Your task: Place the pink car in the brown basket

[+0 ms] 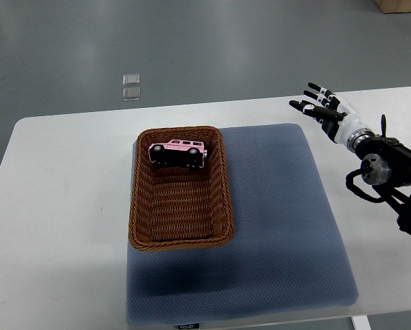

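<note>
While the right hand (pixel 320 104) spreads its fingers (pixel 308 91) wide, the pink car (pixel 178 152) lies in the brown basket (pixel 138 210).

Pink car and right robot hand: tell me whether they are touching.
Apart. The top view shows the pink car lying in the brown basket, while the right robot hand hovers open off to the right, with bare mat between them.

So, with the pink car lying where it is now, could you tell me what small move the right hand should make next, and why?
Probably just draw the right hand back toward the table's right edge and rest. The pink car already lies on its side inside the brown basket, at its far end, and the hand is open, empty and well clear of the basket, beyond the grey mat. Nothing seems left to carry.
</note>
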